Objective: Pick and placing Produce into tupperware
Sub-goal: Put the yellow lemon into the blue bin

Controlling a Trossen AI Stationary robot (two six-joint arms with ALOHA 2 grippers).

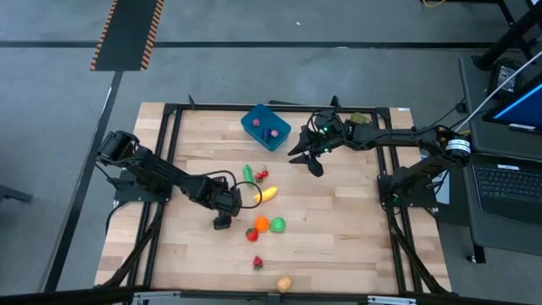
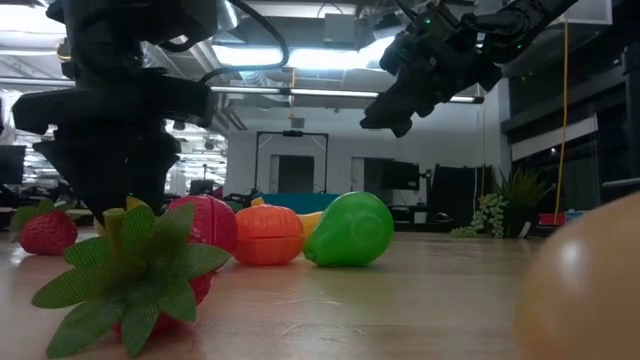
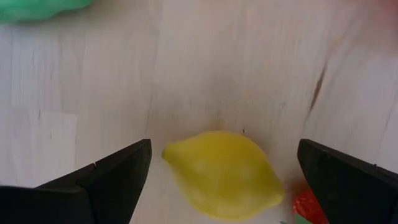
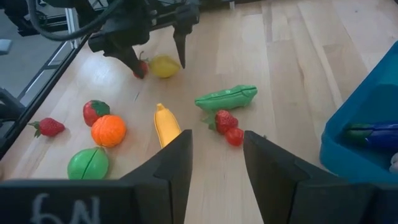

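Nearest the low camera sits a blurred tan fruit (image 2: 590, 285), and just behind it a strawberry (image 2: 150, 270) with its green leaf crown splayed toward the lens. Behind them on the bench (image 1: 339, 229) stand an orange (image 2: 268, 235) and a green pear-shaped piece (image 2: 350, 230), touching side by side.

Over a yellow lemon (image 3: 221, 174) hangs the left hand (image 3: 224, 168), fingers spread wide with one on each side of the fruit and neither touching it. That lemon looks like a hollow toy: light, rigid, smooth-skinned and probably slippery, with pointed ends that would squirt out of a pinch. My judgement is to close across its fat middle, at right angles to its long axis (a small red piece lies just beside it and could get nudged).

Above the bench near the blue tupperware (image 1: 265, 125) waits the right hand (image 4: 214, 158), fingers only a little apart with nothing between them. Its wrist view shows a banana (image 4: 166, 126), a green pea pod (image 4: 227, 98) and two small red pieces (image 4: 228, 124) lying near one another. Inside the tupperware lie a purple piece and something pale. Most of the produce still lies loose on the bench, well apart from the container.
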